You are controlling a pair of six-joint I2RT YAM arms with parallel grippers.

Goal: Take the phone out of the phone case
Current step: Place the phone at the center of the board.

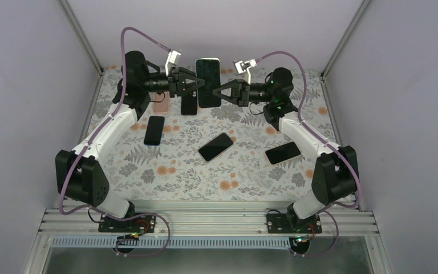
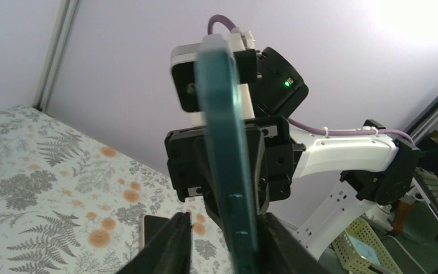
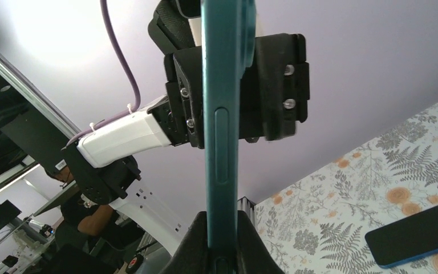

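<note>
The phone in its teal case (image 1: 208,83) is held upright in the air above the far middle of the table, screen towards the top camera. In the right wrist view the case (image 3: 221,137) shows edge-on, and my right gripper (image 3: 222,222) is shut on its lower edge. In the left wrist view the teal case (image 2: 228,171) stands between the fingers of my left gripper (image 2: 226,222), which is open: the right finger (image 2: 279,245) lies against the case and the left finger (image 2: 171,245) stands apart from it. From above, the left gripper (image 1: 201,85) and right gripper (image 1: 218,91) face each other across the phone.
Several other phones lie on the floral tablecloth: a black one (image 1: 154,130) at the left, one (image 1: 215,146) in the middle, one (image 1: 283,152) at the right, and a pink one (image 1: 161,104) and a dark one (image 1: 189,105) under the left arm. Walls enclose the table.
</note>
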